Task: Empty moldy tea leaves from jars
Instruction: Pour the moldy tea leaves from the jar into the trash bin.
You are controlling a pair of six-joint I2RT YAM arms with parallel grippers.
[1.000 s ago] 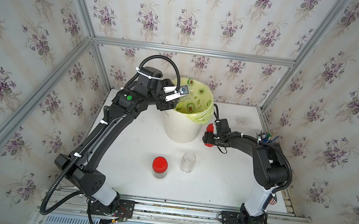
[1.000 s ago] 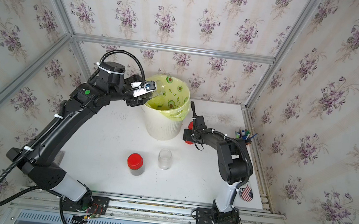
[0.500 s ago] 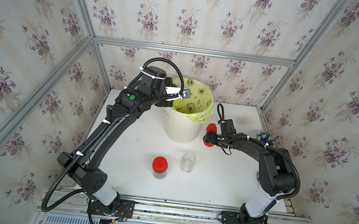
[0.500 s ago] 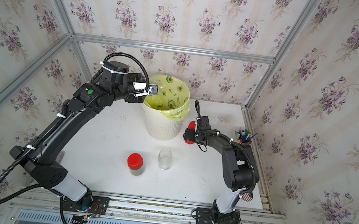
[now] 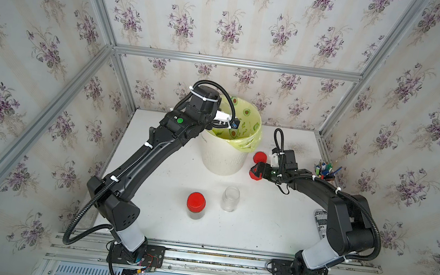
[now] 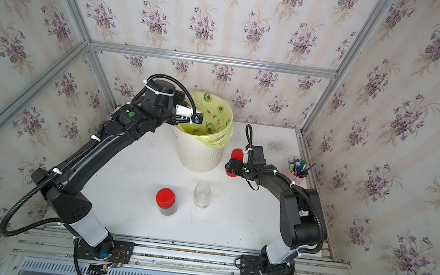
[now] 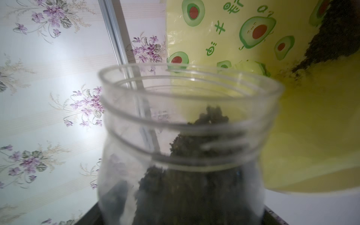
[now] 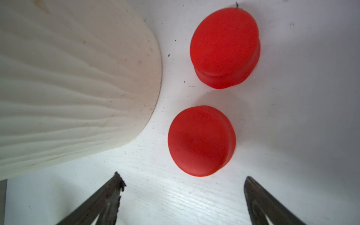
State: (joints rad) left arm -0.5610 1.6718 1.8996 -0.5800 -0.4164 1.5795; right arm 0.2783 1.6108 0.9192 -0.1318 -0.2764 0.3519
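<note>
Over the rim of the cream bin (image 5: 222, 156), my left gripper (image 5: 231, 123) grasps an uncapped jar (image 7: 185, 136), its mouth just beside the avocado-print liner (image 7: 292, 126); moldy tea leaves (image 7: 194, 185) lie inside the jar. Beside the bin, my right gripper (image 8: 181, 183) hangs released, fingers (image 8: 109, 194) spread, above one of two loose red caps (image 8: 201, 140). Nearer the table front stand a capped jar (image 5: 196, 206) and an empty jar (image 5: 230, 199).

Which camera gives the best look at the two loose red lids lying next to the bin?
The right wrist view: the nearer lid and the farther lid both lie whole and large beside the bin. In both top views they are small, and the right gripper covers part of one. The left wrist view shows neither.
</note>
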